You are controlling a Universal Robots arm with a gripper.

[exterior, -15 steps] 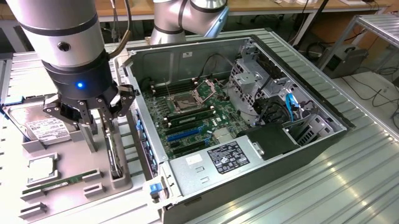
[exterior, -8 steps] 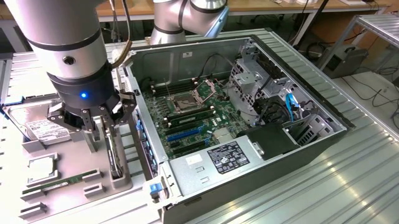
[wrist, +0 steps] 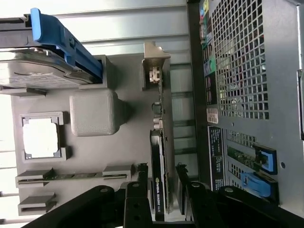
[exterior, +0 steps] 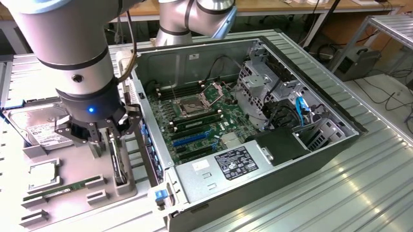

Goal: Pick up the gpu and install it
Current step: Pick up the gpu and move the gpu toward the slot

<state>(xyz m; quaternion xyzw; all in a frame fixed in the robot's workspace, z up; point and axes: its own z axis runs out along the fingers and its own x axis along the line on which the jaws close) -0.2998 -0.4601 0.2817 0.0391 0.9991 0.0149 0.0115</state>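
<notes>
Exterior view: the arm [exterior: 77,63] hangs upright over the tray [exterior: 77,166]. The tool [exterior: 111,142] points down, its fingers spread either side of the gpu [exterior: 117,166], which stands on edge beside the open case [exterior: 258,121].

Wrist view: the tool [wrist: 162,175] straddles the gpu [wrist: 158,152], with a gap showing. The hard drive [wrist: 33,71] and case [wrist: 247,71] flank it.

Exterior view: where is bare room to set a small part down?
Bare: the tray patch bordered by the processor, the memory stick and the gpu; also the ribbed table beside the case. Crowded: around the gpu, where the claw is.

Spread claw [wrist: 161,175] astride the edge-on gpu [wrist: 158,149] on the grey tray [wrist: 126,142].
</notes>
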